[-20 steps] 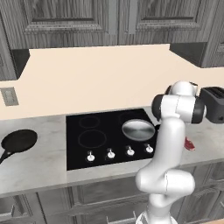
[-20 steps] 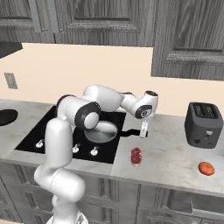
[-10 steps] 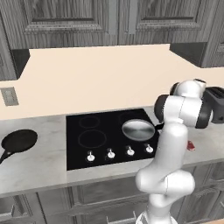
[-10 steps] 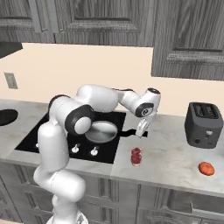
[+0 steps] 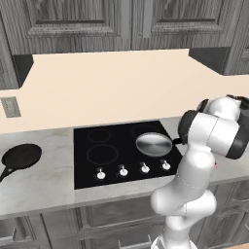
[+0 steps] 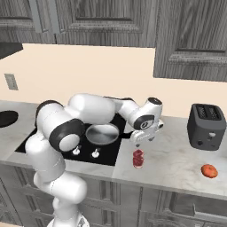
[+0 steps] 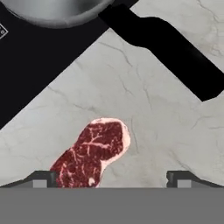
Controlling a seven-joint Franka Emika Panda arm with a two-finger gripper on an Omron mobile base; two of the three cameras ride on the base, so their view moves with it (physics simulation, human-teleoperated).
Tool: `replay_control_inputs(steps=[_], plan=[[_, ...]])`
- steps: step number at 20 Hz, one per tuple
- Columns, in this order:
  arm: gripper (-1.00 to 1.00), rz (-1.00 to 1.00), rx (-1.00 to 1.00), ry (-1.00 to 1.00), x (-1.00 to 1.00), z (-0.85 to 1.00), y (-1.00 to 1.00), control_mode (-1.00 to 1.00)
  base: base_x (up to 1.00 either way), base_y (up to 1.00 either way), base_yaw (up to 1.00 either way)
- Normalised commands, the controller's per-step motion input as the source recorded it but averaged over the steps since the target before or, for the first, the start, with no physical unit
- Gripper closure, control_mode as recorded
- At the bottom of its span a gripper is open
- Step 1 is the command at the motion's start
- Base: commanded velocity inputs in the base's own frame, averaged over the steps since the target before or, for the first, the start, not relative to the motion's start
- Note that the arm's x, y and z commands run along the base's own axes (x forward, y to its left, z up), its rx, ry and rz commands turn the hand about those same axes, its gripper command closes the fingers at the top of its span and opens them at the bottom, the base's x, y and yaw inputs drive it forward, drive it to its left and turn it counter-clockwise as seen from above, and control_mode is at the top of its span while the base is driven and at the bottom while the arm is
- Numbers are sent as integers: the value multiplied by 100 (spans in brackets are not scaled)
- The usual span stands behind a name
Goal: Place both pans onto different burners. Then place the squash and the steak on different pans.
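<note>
2 pans: shiny steel one (image 6: 102, 134) centre on the black glass cooktop (image 5: 112, 160), matte black one (image 5: 20, 156) far left on the marbled surface (image 7: 144, 113). Marbled red steak (image 7: 89, 153) lies lower centre beneath the wide-apart gripper (image 6: 141, 141); orange squash (image 6: 209, 170) lower right, near a toaster (image 6: 207, 127).

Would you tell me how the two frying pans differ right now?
The silver pan is shiny steel inside; the black pan is matte black all over. The silver pan sits on the cooktop, while the black pan rests on the counter left of it. Both are round, shallow and empty.
</note>
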Motion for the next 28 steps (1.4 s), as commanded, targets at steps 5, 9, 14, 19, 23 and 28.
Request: replay_control_inputs(steps=[5,9,14,19,23,28], plan=[[-100,-52,-2,0,-33,0,18,-100,0,0,0],[-100,-51,-1,0,-36,0,13,-100,0,0,0],[-100,-40,-1,0,-30,0,11,-100,0,0,0],[-100,-23,0,0,-27,-1,2,-100,0,0,0],[-100,-3,0,0,-3,-8,0,-100,0,0,0],[-100,0,0,-1,0,-17,1,-100,0,0,0]])
